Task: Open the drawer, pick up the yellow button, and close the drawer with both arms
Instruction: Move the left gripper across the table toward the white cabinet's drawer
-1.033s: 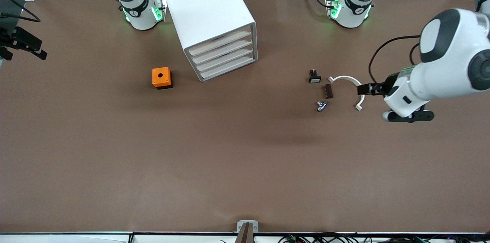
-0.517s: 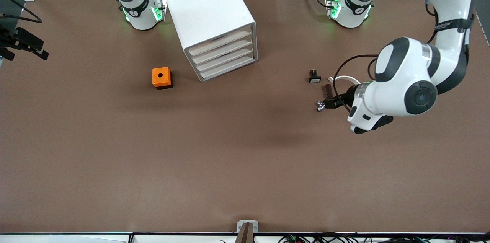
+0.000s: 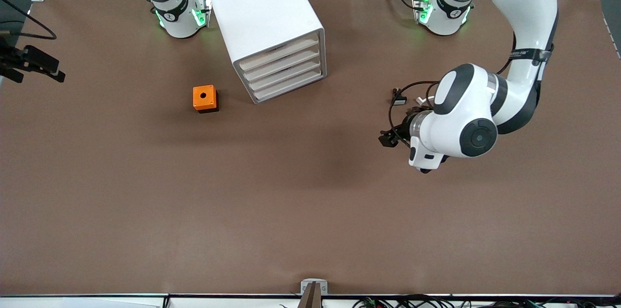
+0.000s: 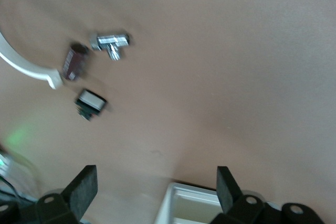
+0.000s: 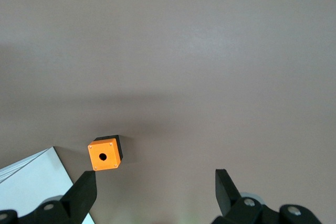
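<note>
The white cabinet (image 3: 264,12) stands near the right arm's base, with all four drawers (image 3: 284,72) shut. Its corner shows in the left wrist view (image 4: 191,205) and the right wrist view (image 5: 31,182). The button is hidden. My left gripper (image 3: 388,138) is open and empty (image 4: 155,192), up over bare table between the small parts and the cabinet. My right gripper (image 3: 39,64) is open and empty (image 5: 155,184), high over the right arm's end of the table. From there it looks down on the orange cube.
An orange cube with a round hole (image 3: 205,98) (image 5: 105,154) sits beside the cabinet. The left wrist view shows a metal fitting (image 4: 110,43), a brown piece (image 4: 73,62), a black piece with a white face (image 4: 90,103) (image 3: 399,99) and a white curved piece (image 4: 26,66).
The left arm has swung from the left arm's end of the table toward the cabinet, passing over the small parts. The right gripper has shifted slightly.
</note>
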You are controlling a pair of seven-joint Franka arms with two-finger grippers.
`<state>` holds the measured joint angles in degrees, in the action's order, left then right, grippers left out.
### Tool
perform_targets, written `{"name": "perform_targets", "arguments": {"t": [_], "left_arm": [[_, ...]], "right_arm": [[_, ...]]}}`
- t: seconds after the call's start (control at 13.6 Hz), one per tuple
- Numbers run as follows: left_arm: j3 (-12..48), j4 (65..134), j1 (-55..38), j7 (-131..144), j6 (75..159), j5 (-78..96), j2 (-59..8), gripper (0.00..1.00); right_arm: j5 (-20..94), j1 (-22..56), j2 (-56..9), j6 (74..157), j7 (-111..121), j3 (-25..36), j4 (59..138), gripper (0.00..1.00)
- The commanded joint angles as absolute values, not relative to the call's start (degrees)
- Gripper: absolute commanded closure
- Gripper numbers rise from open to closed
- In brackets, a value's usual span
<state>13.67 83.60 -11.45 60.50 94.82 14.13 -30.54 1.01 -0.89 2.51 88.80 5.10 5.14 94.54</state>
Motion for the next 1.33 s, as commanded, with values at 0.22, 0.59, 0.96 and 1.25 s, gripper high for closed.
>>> {"name": "perform_targets", "arguments": {"t": [0.22,0.59,0.96,1.25], "left_arm": [[13.54,79.8,-14.76,75.21,95.1,17.49,-34.54,0.0],[13.54,79.81,-15.38,90.67,95.1,21.7,-36.56,0.0],[13.53,79.37,-19.24,108.14,101.66,26.27,-38.06,0.0],[13.45,79.37,-23.46,119.87,108.63,30.76,-39.37,0.0]], "right_arm": [[0.27,-3.43,-9.21,88.59,6.24,4.83,89.21,0.0],[0.26,-4.4,-10.81,88.95,5.63,4.83,87.98,0.0],[1.32,-5.01,-10.64,88.77,5.1,4.83,88.33,0.0],[1.41,-5.71,-10.63,88.33,3.08,4.75,88.59,0.0]]}}
